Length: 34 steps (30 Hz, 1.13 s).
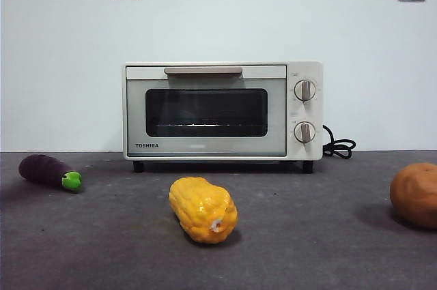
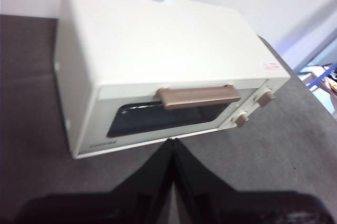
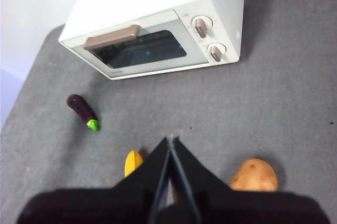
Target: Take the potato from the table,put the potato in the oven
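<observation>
My right fingers (image 3: 169, 142) hang pressed together, empty, above the desk (image 3: 274, 108); the potato (image 3: 254, 175) lies well below them. It looks firm, matte, rounded: I'd grip across its middle. My left fingers (image 2: 172, 142), also pinched together, face the closed oven (image 2: 158, 50).

The light is even and quite bright in all three views. In the front view the oven (image 1: 222, 111) is sharp, and its glass door shows a thin white glare line. The corn (image 1: 203, 209) shines a little and has a soft shadow on the counter (image 1: 307, 235). The left wrist view is a bit blurred
</observation>
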Available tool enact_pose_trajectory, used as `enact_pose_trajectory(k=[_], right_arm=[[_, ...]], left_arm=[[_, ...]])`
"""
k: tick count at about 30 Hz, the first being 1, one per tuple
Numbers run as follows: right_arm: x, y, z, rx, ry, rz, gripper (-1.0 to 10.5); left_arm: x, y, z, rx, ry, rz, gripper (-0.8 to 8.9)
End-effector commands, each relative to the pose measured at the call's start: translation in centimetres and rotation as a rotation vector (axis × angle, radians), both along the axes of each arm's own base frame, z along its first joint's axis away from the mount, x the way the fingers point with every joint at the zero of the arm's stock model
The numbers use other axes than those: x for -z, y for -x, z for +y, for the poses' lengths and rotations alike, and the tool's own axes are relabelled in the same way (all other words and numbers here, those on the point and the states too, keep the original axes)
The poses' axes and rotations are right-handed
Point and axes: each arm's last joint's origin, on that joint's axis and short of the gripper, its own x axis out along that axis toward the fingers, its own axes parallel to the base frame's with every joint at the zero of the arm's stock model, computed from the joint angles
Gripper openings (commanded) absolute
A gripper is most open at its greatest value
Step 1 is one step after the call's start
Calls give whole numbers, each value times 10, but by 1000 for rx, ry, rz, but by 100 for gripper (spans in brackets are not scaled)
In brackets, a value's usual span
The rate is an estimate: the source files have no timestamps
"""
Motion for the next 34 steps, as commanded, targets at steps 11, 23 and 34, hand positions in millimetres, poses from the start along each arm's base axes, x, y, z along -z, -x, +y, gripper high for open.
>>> enact_pose_trajectory(k=[11, 23, 34], right_arm=[[13, -28, -2, -23, 13, 101, -11], [17, -24, -1, -26, 6, 158, -11], [17, -24, -1, -28, 9, 157, -11]], left_arm=[[8, -53, -28, 59, 12, 55, -6], [15, -118, -62, 145, 12, 138, -6], [42, -136, -93, 211, -25, 217, -6]])
